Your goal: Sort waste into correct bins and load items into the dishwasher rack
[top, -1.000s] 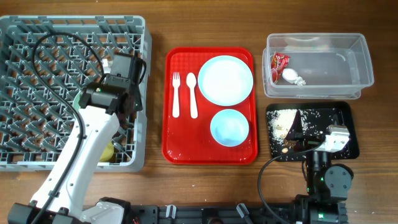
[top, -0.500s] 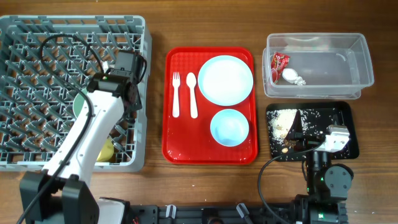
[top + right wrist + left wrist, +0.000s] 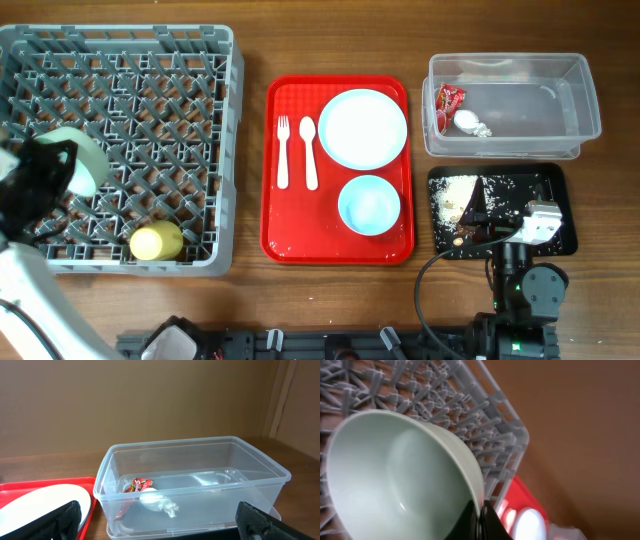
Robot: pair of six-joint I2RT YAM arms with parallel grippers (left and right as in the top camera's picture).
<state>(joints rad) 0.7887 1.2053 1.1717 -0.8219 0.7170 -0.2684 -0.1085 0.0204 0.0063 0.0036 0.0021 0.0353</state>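
A: Where was the green bowl [image 3: 395, 475]?
B: Pinched by its rim in the left gripper [image 3: 481, 521], tipped on edge over the rack [image 3: 490, 420], left side, pegs just beneath it.
A: So, lower it?
B: Probably, straight down.

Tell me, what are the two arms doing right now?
Left gripper shut on green bowl, over rack. Right gripper open above black tray. Plate, blue bowl, fork, spoon on red tray. Yellow cup in rack, clear of bowl.
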